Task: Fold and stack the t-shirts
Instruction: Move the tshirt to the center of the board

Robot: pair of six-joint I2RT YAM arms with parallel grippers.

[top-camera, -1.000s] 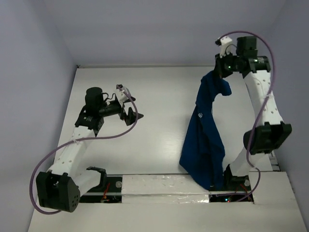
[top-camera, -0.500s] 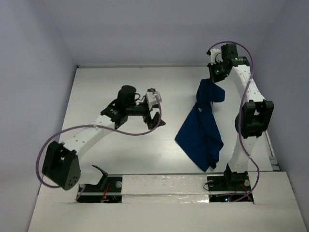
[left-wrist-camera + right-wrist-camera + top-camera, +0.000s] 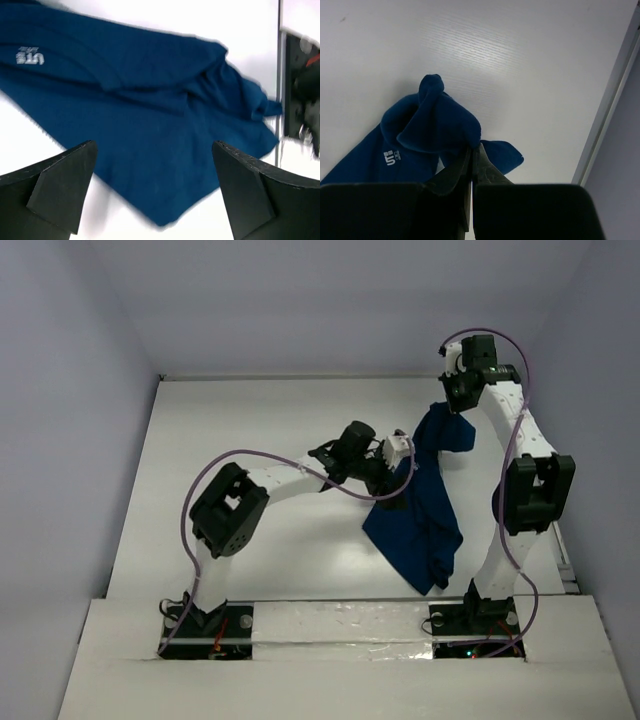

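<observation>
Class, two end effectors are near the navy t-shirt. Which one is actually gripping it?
The right end effector, shut on a bunched fold of the t-shirt. The left end effector is open over it, gripping nothing.

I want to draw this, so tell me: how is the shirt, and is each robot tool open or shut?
t-shirt: unfolded, rumpled, one end lifted, rest on the table.
left tool: open, over the t-shirt, holding nothing.
right tool: shut on the t-shirt's lifted end.
</observation>
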